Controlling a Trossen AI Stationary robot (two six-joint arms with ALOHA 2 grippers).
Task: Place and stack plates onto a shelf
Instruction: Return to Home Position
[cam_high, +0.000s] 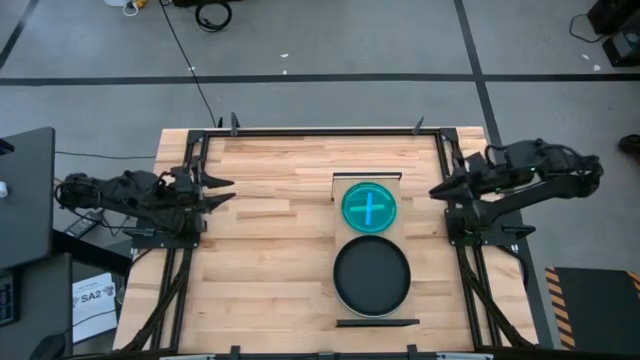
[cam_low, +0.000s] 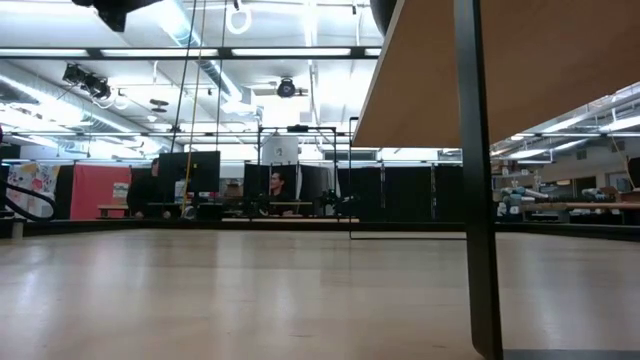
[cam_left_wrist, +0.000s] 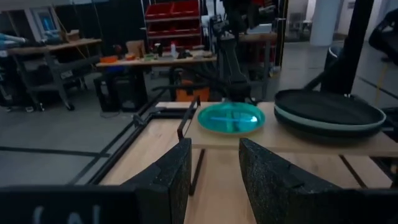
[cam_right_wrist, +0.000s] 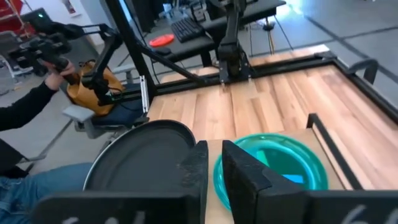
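Your left end effector (cam_high: 228, 190) hung released and empty at the left edge of the surface (cam_high: 270, 260). Your right end effector (cam_high: 435, 190), fingers nearly together on nothing, sat at the right edge. Between them on the shelf (cam_high: 340, 232), the teal-blue plate (cam_high: 369, 205) lay at the far end, and the black plate (cam_high: 371, 276) topped a stack at the near end.
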